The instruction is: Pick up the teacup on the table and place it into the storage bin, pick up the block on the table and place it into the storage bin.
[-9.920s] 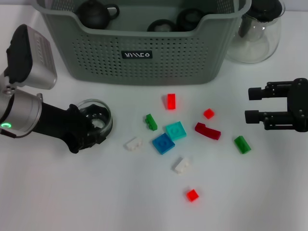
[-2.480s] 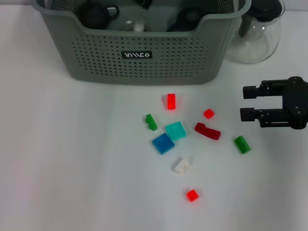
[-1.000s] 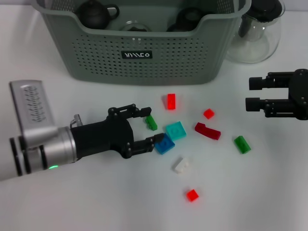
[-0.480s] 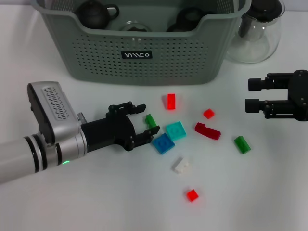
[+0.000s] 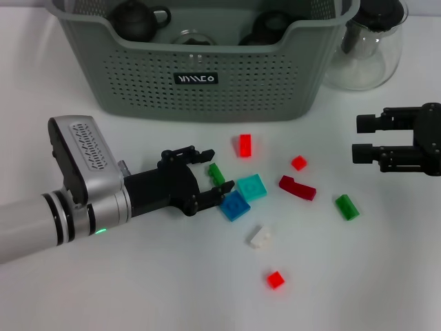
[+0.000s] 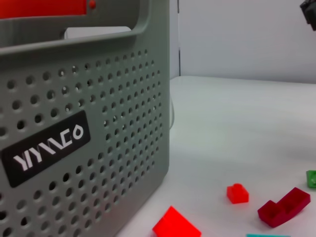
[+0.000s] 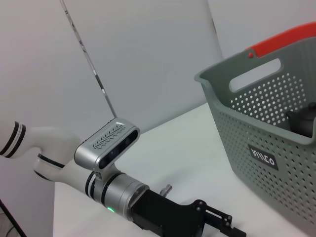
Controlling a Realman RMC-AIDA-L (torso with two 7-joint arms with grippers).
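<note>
Jaws spread, left gripper (image 5: 210, 181) low over white table (image 5: 138, 289).

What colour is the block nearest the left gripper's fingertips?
Dark green block, clearest in the head view.

The grey-green storage bin (image 5: 207, 83) stands upright beyond the left gripper (image 5: 210, 181), its perforated front wall and black label facing it; a clear glass teacup (image 5: 191, 38) sits inside behind the dipped rim. A small green block (image 5: 216, 174) lies between the gripper's spread fingers, and a blue block (image 5: 235, 205) lies flat, touching the lower fingertip.
</note>
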